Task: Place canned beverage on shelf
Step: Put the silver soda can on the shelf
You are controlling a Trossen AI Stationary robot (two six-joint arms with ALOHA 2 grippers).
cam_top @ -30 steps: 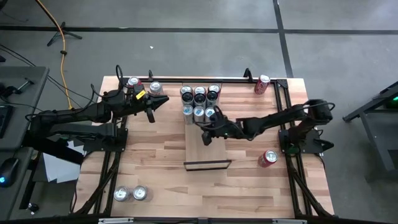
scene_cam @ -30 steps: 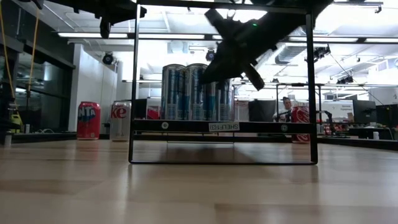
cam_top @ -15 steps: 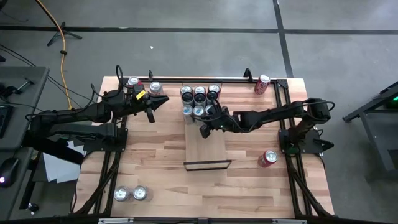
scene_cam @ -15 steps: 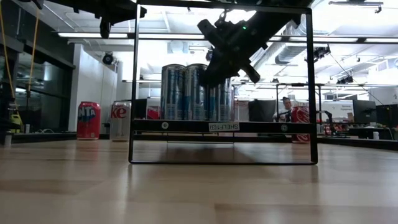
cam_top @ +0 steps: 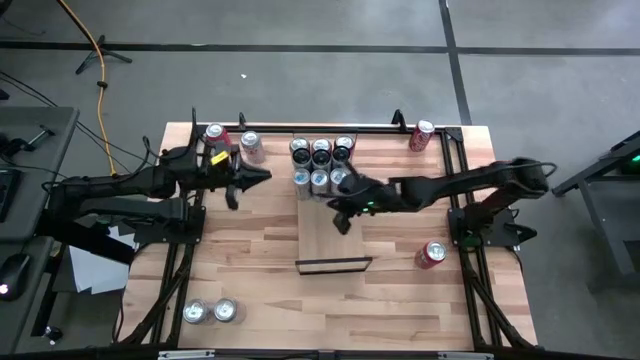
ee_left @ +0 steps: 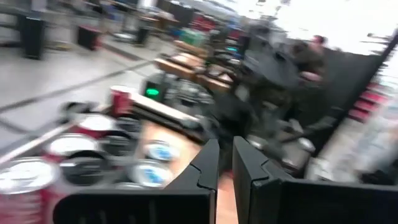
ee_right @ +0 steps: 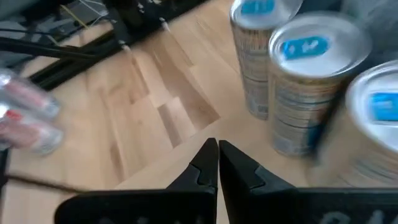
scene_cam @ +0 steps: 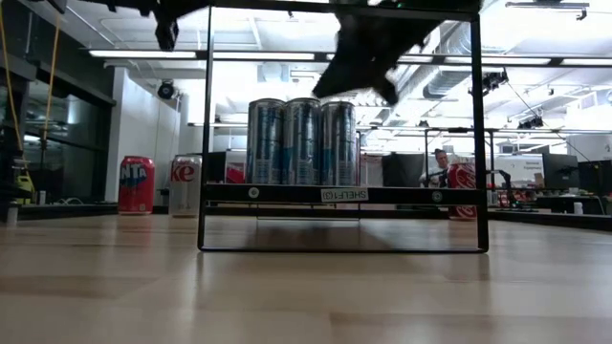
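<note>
The shelf (cam_top: 333, 245) is a pale board with black rails, lying in the table's middle. Several silver-blue cans (cam_top: 321, 165) stand upright on its far end; they also show in the low view (scene_cam: 301, 141) and the right wrist view (ee_right: 305, 87). My right gripper (cam_top: 340, 218) is shut and empty; it hovers above the board, just near of the cans, and shows in its wrist view (ee_right: 217, 155). My left gripper (cam_top: 260, 177) is shut and empty, left of the shelf; it also shows in its wrist view (ee_left: 225, 162).
Two cans (cam_top: 232, 140) stand at the far left beside my left arm. A red can (cam_top: 422, 135) stands at the far right and another (cam_top: 432, 254) stands at the right. Two cans (cam_top: 210, 312) stand at the near left corner.
My right gripper has risen, so the front row's right can now shows whole in the low view. My left gripper has gone a little toward the near edge, away from the two far-left cans.
</note>
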